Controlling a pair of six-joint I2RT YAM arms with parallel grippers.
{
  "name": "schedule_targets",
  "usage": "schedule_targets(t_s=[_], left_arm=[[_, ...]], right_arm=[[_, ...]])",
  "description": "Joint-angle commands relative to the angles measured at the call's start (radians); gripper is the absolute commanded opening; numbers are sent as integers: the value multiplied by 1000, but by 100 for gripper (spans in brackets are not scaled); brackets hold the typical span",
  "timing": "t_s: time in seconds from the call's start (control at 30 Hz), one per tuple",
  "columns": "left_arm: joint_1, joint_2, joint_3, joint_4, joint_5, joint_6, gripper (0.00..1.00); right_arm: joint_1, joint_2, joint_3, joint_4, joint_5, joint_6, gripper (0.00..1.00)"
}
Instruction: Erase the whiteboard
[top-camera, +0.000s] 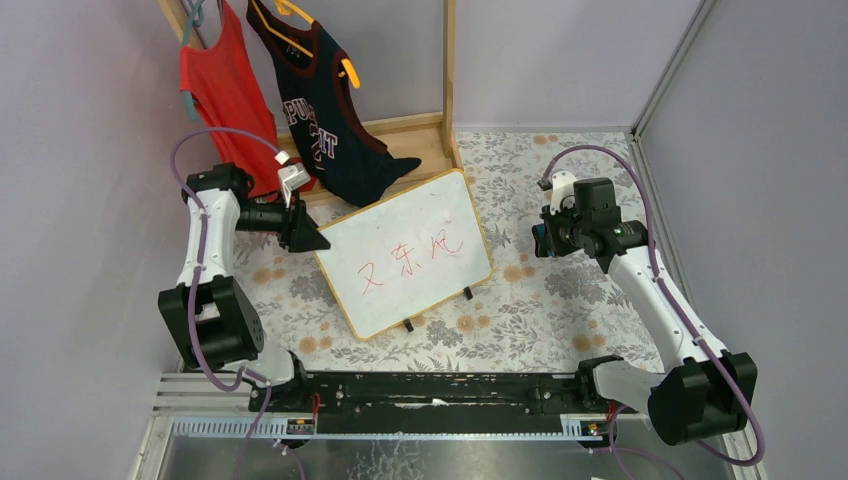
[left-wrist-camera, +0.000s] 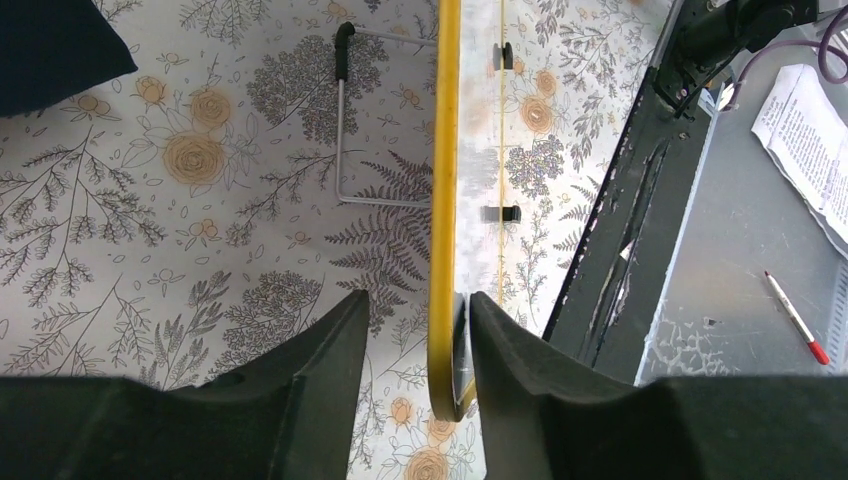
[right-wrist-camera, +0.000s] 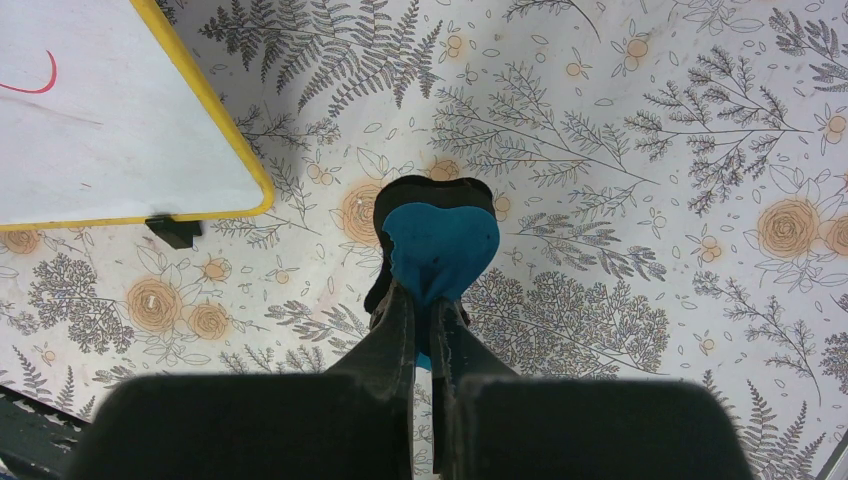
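Note:
The whiteboard (top-camera: 405, 255) stands tilted on small black clip feet in the middle of the floral table and bears red handwritten marks. My left gripper (top-camera: 318, 240) is at its left corner. In the left wrist view the board's yellow-wood edge (left-wrist-camera: 445, 200) runs between my fingers. The left gripper (left-wrist-camera: 420, 320) is open: the right finger touches the board and the left finger stands apart. My right gripper (top-camera: 537, 240) hovers right of the board. In the right wrist view it (right-wrist-camera: 427, 310) is shut on a blue eraser (right-wrist-camera: 440, 245), with the board's corner (right-wrist-camera: 110, 130) at upper left.
A wooden clothes rack (top-camera: 448, 90) at the back holds a red top (top-camera: 225, 90) and a dark jersey (top-camera: 330, 120). A wire stand (left-wrist-camera: 340, 130) props the board from behind. A black rail (top-camera: 440, 392) runs along the near edge. A pen (left-wrist-camera: 795, 318) and paper (left-wrist-camera: 810, 130) lie beyond it.

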Motion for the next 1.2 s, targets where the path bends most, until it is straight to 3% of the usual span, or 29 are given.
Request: schedule_targets(t_s=[0.0, 0.2, 0.57, 0.8, 1.17], left_arm=[[-7, 5, -9, -19, 24, 25, 38], [-6, 14, -12, -20, 14, 27, 24], [-7, 30, -13, -21, 6, 27, 12], [-6, 22, -4, -22, 0, 19, 1], [-7, 11, -21, 27, -23, -25, 0]], right_arm=[[8, -10, 5, 12, -23, -1, 0], [8, -17, 21, 4, -40, 24, 0], [27, 8, 85, -30, -97, 42, 0], [245, 78, 199, -49, 69, 27, 0], [477, 251, 332, -6, 255, 16, 0]])
